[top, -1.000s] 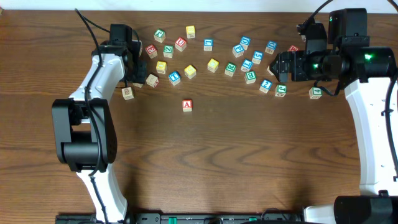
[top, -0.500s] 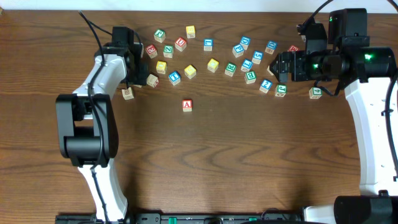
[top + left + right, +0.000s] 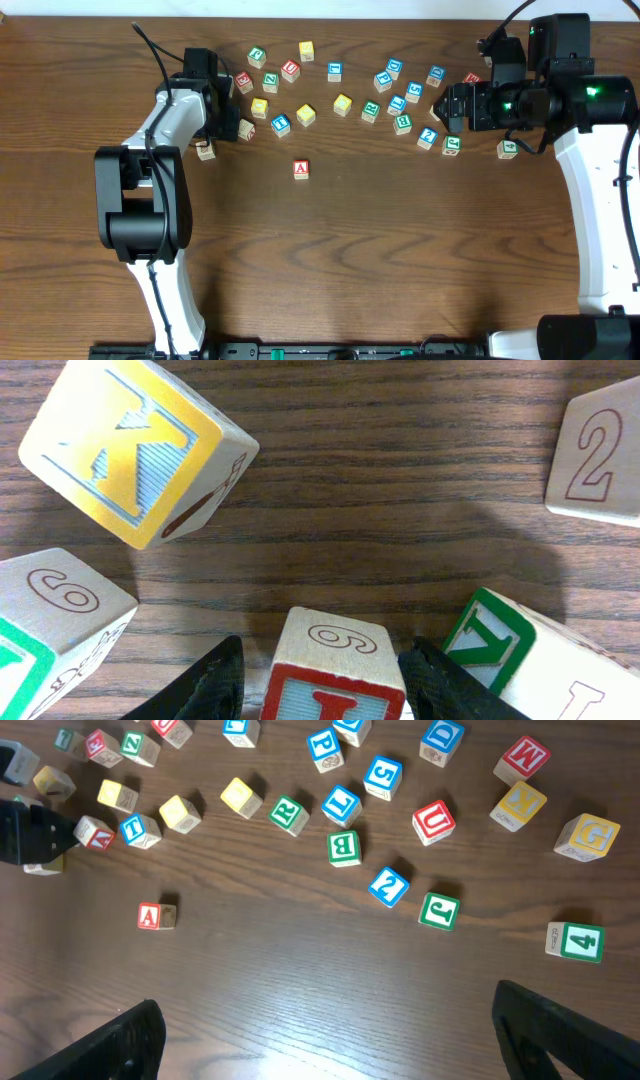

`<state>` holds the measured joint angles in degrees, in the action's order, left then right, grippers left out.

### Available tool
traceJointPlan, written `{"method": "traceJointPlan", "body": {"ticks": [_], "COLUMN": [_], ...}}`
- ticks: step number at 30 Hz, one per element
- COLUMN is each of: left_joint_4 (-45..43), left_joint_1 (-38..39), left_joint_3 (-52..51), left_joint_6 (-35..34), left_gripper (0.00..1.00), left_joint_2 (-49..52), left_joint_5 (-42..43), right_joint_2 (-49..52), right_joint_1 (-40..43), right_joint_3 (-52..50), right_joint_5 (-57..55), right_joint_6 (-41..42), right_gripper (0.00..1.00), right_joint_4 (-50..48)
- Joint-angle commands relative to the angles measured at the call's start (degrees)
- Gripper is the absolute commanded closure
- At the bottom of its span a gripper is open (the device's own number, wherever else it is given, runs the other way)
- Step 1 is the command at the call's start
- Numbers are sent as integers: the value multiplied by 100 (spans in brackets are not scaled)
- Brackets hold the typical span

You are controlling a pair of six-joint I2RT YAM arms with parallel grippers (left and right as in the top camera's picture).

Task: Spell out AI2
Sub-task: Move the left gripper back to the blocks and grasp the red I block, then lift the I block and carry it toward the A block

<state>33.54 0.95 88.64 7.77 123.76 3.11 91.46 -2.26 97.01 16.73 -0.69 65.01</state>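
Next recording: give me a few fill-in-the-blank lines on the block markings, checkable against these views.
1. The lone block set apart below the scattered blocks shows a red letter ___.
2. In the left wrist view, the yellow block bears the letter ___.
3. The green-framed block nearest the right edge of the right wrist view shows the digit ___.
4. The cream block at the upper right of the left wrist view shows the digit ___.

Missing: A; K; 4; 2
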Motion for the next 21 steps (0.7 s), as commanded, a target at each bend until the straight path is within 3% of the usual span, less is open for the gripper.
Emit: {"method": "traceJointPlan", "body": {"ticks": [1, 16, 21], "left_joint_4": [-7, -68, -70], "left_joint_1": [-24, -24, -24], "left_joint_3": [-42, -153, -153], "left_joint_6": [74, 55, 55], "left_gripper": [49, 49, 54], "left_joint_2": [66, 66, 66], "left_joint_5": [76, 76, 76], "right_joint_2": [0, 0, 0], "right_joint_1": [-42, -42, -42], "right_joint_3": [70, 70, 70], "right_joint_5": [-7, -7, -7], "right_joint_6": [-63, -63, -63], "right_gripper": [1, 1, 1], "right_joint_4": [11, 11, 13]}}
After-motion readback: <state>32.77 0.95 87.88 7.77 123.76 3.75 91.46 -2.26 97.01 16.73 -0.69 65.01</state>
